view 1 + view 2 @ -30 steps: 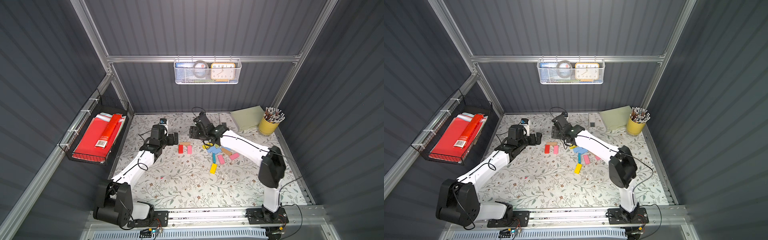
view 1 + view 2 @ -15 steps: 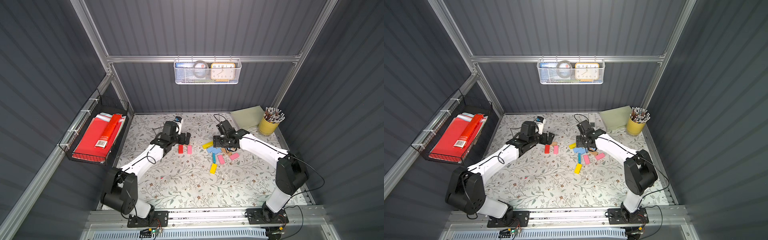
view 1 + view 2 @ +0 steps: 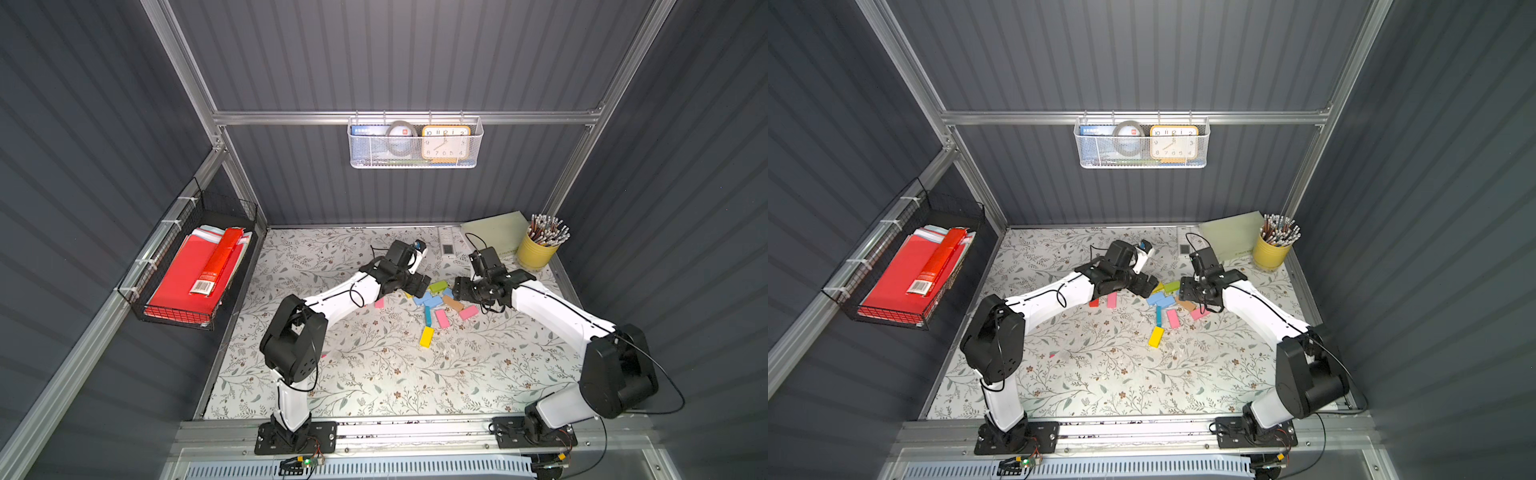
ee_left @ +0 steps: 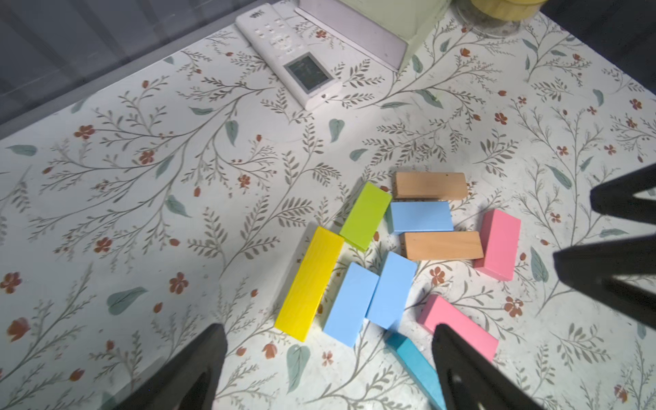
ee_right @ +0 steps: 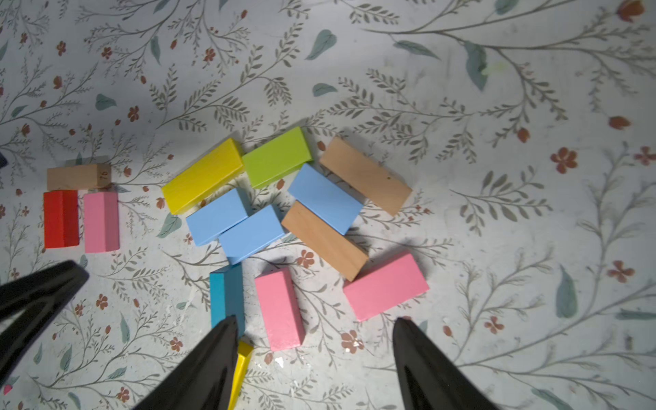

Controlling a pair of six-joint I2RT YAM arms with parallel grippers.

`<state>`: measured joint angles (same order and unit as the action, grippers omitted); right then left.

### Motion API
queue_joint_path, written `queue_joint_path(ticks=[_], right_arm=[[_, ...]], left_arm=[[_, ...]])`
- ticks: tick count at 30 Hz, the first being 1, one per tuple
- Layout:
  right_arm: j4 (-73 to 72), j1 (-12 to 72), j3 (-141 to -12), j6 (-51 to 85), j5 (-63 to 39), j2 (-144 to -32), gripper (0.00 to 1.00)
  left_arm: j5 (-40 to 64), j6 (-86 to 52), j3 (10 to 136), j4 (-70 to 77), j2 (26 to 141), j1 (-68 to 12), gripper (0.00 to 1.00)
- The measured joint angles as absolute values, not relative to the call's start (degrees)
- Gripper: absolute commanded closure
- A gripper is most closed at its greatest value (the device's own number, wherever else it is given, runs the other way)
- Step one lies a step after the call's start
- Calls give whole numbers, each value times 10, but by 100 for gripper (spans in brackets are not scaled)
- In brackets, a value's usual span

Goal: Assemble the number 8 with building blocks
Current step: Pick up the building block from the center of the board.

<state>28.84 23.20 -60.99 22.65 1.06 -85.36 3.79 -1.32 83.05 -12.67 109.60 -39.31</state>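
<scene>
Both grippers open over the block pile, nothing held

Left gripper (image 4: 328, 330) hangs wide open and empty above the building blocks (image 5: 321, 198), jumbled toward the back of the table (image 3: 374, 374), several touching; right gripper (image 5: 315, 320) gapes too, jaws well above a loose pink block (image 5: 280, 309) without pinching it; apart from the pile, a tan block (image 5: 80, 177), red block (image 5: 60, 218) and second pink block (image 5: 102, 222) sit grouped, likely the number 8 begun; they look like light, rigid, smooth-painted wood; pinch across the narrow width, mid-length.

Fourteen building blocks (image 5: 202, 175), two arms (image 3: 345, 297), two baskets (image 3: 360, 160), one remote (image 4: 287, 53)
</scene>
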Motion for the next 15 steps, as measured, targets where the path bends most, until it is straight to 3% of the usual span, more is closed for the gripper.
queue_joint_path(ticks=[15], right_arm=[[264,217,-551,227,-13,-820,28]], left_arm=[[23,22,913,-192,1208,-391,19]])
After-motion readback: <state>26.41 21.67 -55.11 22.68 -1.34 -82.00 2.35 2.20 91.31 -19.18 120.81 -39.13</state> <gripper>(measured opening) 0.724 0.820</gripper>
